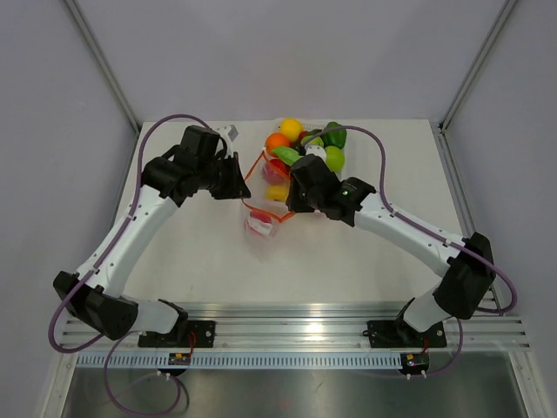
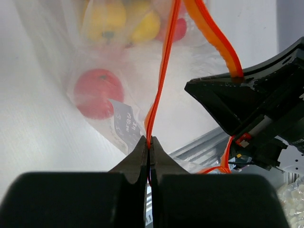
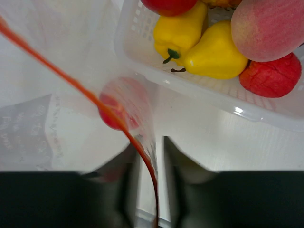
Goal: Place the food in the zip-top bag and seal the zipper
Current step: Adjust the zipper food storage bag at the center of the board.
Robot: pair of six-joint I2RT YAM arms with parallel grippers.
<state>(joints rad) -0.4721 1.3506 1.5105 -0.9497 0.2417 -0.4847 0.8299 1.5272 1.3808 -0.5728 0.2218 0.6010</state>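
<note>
The clear zip-top bag hangs between my two grippers with one red toy fruit inside; that fruit also shows in the right wrist view. My left gripper is shut on the orange-red zipper and holds the bag's edge up. My right gripper has its jaws slightly apart, with the zipper and a fold of plastic running between them. In the top view my left gripper and right gripper stand close together, just in front of the food pile.
A white tray behind the bag holds a yellow pepper, a yellow pear, a peach and a red fruit. Orange, yellow and green pieces lie at the back of the table. Metal rails run along the near edge.
</note>
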